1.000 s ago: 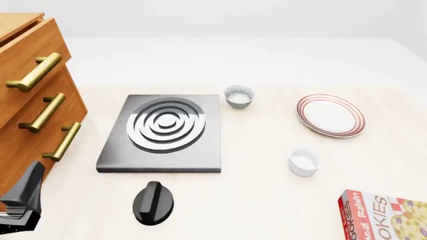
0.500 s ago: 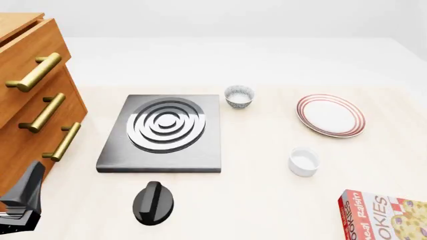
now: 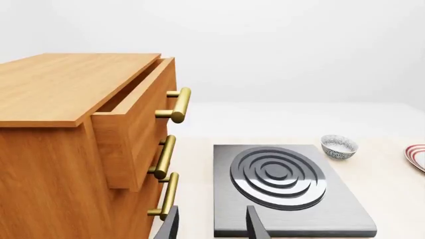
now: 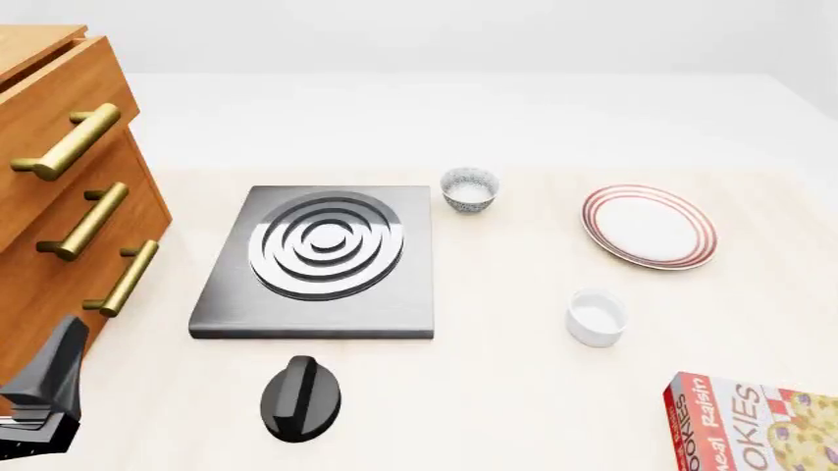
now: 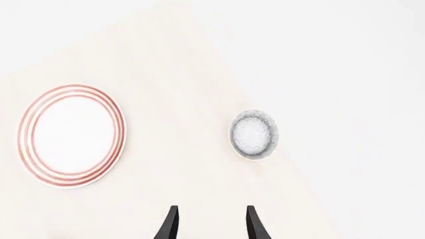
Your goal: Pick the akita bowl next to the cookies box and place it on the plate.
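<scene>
— Akita bowl [image 5: 254, 134], where?
— Round, grey-speckled rim, white inside; close to the pale table's [image 5: 172, 164] edge, well apart from the red-ringed plate [image 5: 71, 135].
— Claws?
— Left gripper [image 3: 209, 226], right gripper [image 5: 209, 224]: thin black fingers parted, holding nothing.
— Cookies box [image 4: 766, 422]?
— Flat red carton, toward the near right corner.

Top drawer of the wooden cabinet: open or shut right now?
Partly open. In the left wrist view the top drawer juts forward past the fronts below it, leaving a dark gap under the cabinet top.
</scene>
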### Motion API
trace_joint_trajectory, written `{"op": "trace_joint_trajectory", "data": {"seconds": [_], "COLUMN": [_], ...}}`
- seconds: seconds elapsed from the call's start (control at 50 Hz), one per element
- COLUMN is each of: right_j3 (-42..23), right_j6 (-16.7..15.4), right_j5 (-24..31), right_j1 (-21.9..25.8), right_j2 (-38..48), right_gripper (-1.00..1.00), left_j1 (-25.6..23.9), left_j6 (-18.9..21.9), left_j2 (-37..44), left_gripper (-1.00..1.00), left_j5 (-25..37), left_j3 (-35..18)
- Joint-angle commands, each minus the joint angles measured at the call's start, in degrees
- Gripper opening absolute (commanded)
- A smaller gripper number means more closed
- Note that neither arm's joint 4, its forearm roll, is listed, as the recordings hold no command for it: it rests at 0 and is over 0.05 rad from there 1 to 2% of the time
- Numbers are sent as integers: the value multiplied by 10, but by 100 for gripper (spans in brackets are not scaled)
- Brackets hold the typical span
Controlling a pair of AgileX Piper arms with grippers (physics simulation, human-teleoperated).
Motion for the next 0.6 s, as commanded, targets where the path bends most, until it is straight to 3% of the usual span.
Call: {"op": "trace_joint_trajectory", "data": {"seconds": [0.02,0.6], "right_j3": [-37,-97], "right_j6": [-3,-17], "right_j5": [7,-2], "right_j1": [-17,-47], "right_j2": [35,119], "right_gripper": [100,100], "left_j1": [0,0], "left_j6": [0,0], "left_j2": [0,0], "left_gripper": [100,100], "left_j5": [0,0], "left_j3": [0,0]}}
